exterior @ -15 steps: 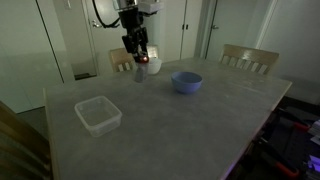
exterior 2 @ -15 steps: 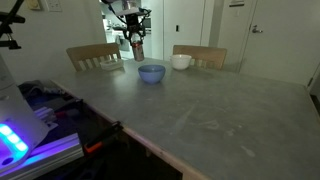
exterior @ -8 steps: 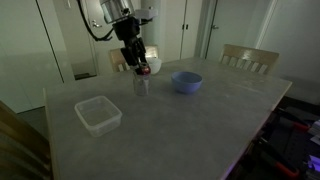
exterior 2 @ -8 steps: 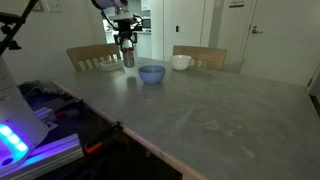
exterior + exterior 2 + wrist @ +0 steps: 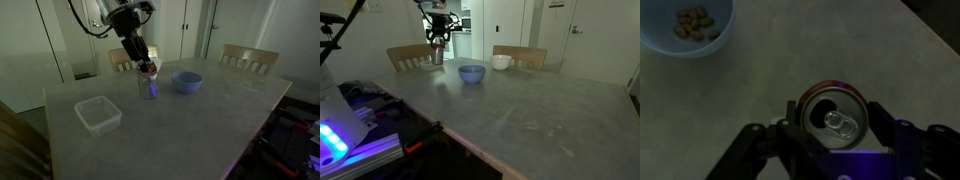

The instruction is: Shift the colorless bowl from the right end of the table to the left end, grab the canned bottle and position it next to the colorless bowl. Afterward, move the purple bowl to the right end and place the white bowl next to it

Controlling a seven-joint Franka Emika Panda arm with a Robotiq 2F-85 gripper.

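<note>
My gripper [image 5: 149, 78] is shut on the canned bottle [image 5: 150, 88], a silver can with a red rim. It holds the can upright over the table [image 5: 190, 135], between the colorless bowl [image 5: 98, 115] and the purple bowl [image 5: 186, 82]. In the wrist view the can's open top [image 5: 835, 112] sits between my two fingers [image 5: 841, 122]. In an exterior view my gripper [image 5: 437, 52] is left of the purple bowl [image 5: 471, 74], with the white bowl [image 5: 501, 62] further right. The colorless bowl shows there too.
Two wooden chairs [image 5: 248, 58] [image 5: 412, 55] stand at the table's far side. A pale round bowl [image 5: 688, 25] with small tan pieces inside shows at the wrist view's upper left. The table edge [image 5: 930, 45] runs across the upper right corner there.
My gripper has carried the can away from the white bowl at the far edge, out over the table, toward the colorless bowl's side. The bowls have not moved.
</note>
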